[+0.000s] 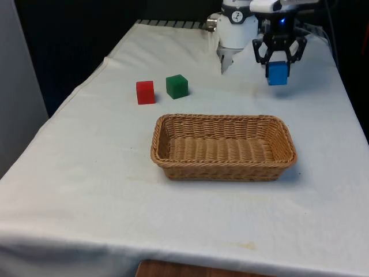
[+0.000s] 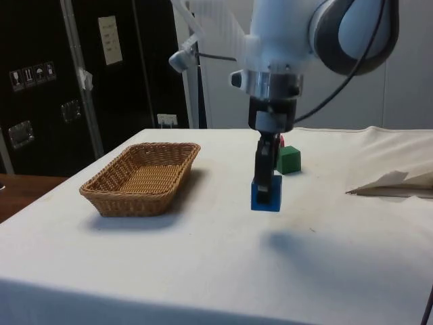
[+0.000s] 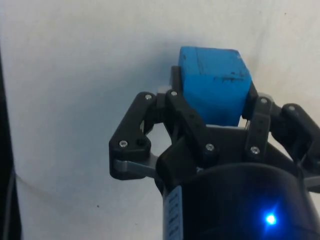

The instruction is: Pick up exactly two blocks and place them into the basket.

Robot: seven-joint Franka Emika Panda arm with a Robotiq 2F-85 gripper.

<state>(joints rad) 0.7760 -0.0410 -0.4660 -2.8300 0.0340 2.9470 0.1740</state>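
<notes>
Nearest the front camera sits the basket [image 1: 223,147], a shallow wicker tray resting flat on the table [image 1: 86,190], its long side across the view and nothing inside it. Beyond the basket, toward the front view's left, a red block [image 1: 145,92] and a green block [image 1: 177,86] stand on the cloth just beside each other but apart, the green one closer to the basket's middle line. Beyond the basket's far corner on the front view's right, the gripper [image 1: 278,62] hangs pointing down with its jaws closed on a blue block [image 1: 277,73], pinching its sides, the fingertips reaching most of the way down the cube. From the side, the blue block [image 2: 266,193] is lifted clear of the table, a soft shadow lying on the cloth under it, and it is well apart from the basket [image 2: 143,177]. From the wrist, the blue block [image 3: 214,85] sits squarely between the two black fingers [image 3: 172,107], held upright against the white cloth.
</notes>
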